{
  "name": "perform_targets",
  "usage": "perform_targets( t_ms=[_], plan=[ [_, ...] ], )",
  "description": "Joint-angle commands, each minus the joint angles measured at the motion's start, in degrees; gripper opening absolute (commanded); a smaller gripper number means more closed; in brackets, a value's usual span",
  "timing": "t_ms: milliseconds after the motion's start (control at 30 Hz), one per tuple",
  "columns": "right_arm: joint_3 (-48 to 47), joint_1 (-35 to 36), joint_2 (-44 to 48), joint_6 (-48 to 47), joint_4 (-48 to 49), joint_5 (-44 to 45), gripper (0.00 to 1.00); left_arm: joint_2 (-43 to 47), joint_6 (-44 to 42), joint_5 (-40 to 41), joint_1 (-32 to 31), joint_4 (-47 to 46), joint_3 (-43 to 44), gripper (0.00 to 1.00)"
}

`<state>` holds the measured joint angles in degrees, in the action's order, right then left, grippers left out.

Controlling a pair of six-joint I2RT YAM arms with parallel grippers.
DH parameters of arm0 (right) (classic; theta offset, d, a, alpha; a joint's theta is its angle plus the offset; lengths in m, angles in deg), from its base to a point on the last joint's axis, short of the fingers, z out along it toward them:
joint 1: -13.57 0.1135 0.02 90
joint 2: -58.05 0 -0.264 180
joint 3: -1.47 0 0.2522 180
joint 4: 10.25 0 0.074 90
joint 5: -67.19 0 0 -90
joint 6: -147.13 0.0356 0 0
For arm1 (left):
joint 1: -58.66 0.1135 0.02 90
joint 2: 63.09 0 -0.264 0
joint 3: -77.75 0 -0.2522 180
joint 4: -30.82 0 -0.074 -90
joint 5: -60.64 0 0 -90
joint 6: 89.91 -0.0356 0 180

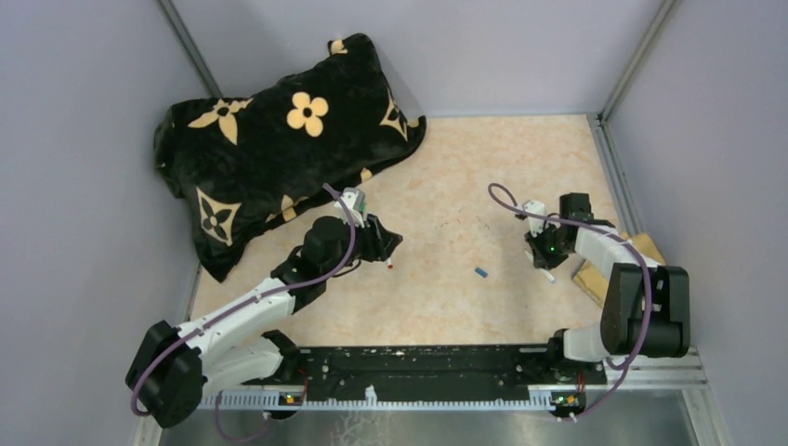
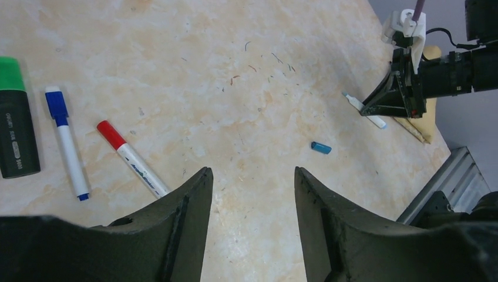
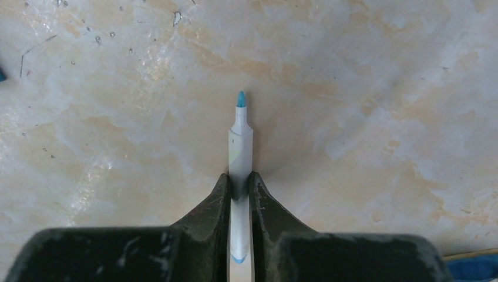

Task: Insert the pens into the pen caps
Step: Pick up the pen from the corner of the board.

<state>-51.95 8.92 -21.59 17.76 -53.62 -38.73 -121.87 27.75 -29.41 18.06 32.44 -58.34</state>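
My right gripper [image 3: 239, 176] is shut on a white pen [image 3: 241, 138] with a bare blue tip, low over the table; they also show in the top view [image 1: 544, 262] and in the left wrist view [image 2: 387, 104]. A small blue pen cap [image 1: 481, 272] lies on the table to its left, between the arms, and is seen in the left wrist view [image 2: 321, 148]. My left gripper [image 2: 252, 173] is open and empty above the table. Beside it lie a red-capped pen [image 2: 132, 158], a blue-capped pen [image 2: 67, 144] and a thick black pen with a green cap [image 2: 14, 126].
A black pillow with tan flowers [image 1: 279, 139] fills the back left. A tan cardboard box [image 1: 595, 276] lies at the right edge beside the right arm. Grey walls close in the table on three sides.
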Motion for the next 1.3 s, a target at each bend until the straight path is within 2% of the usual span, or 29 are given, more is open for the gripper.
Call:
perform_targets(
  t_ms=[0, 100, 233, 367, 600, 833, 1000, 1167, 1267],
  plan=[
    [-1.34, 0.96, -2.98, 0.28, -1.93, 3.23, 0.03, 1.24, 1.73, -3.94, 0.41, -3.51, -1.65, 0.63],
    [-2.59, 1.38, -2.31, 0.97, -2.49, 0.96, 0.0, 2.07, 3.74, -7.11, 0.51, -7.76, -3.67, 0.74],
    [-3.76, 1.39, 1.19, 1.88, -2.75, -6.94, 0.0, 2.9, 7.4, -14.82, 0.69, -20.42, -8.87, 0.87],
    [-4.32, 1.39, 6.31, 1.85, -2.58, -15.92, 0.0, 1.6, 11.26, -21.44, 0.7, -33.9, -12.9, 0.88],
    [-3.86, 1.39, 14.63, -0.76, -1.78, -36.66, 0.0, -2.88, 15.88, -29.43, 0.46, -48.48, -13.8, 0.89],
    [-5.34, 2.02, 17.84, -0.92, -1.52, -51.5, 0.0, -6.23, 19.12, -29.73, -0.77, -58.18, -14.16, 0.9],
    [-10.35, 3.99, 15.38, 4.92, -2.48, -58.46, 0.0, -6.48, 15.34, -26.87, -3.4, -60.4, -13.53, 0.9],
    [-4.89, 4.29, 15.96, 16.31, 10.33, -64.4, 0.0, -10.19, 12.15, -24.1, -7.1, -63.61, -12.27, 0.9],
    [-2.63, 4.29, 17.35, 18.44, 13.19, -65.37, 0.0, -14.2, 11.66, -23.0, -8.24, -66.5, -11.28, 0.89]
  ],
)
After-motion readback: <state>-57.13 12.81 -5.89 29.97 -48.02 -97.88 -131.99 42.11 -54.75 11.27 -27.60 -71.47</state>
